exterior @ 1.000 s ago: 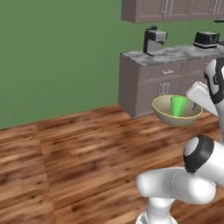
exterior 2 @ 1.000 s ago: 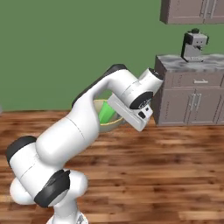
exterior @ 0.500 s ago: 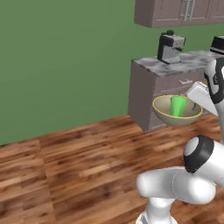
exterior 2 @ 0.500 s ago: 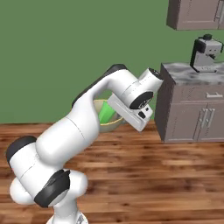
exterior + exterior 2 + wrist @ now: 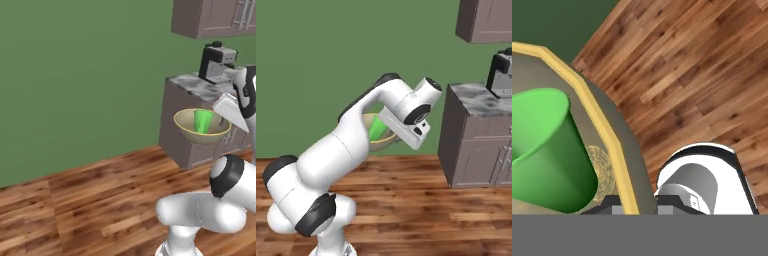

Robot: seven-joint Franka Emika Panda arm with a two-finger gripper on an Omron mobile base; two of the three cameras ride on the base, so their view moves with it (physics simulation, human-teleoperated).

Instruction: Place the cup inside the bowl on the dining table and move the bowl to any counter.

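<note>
Above bare wood floor, the gripper [image 5: 634, 207] clamps the bowl's [image 5: 186, 126] rim, holding it aloft.
The cup [image 5: 203, 121] stands inside; the counter's [image 5: 196, 86] edge sits just beyond the bowl.

The white arm rises from the base, bends at the elbow and reaches forward, wrist angled down. Its claw [image 5: 634, 207] is pinched closed on the rim of the bowl [image 5: 607, 125], carried in mid-air.

A coffee machine [image 5: 218, 63] stands beneath grey wall cabinets [image 5: 215, 17].
</note>
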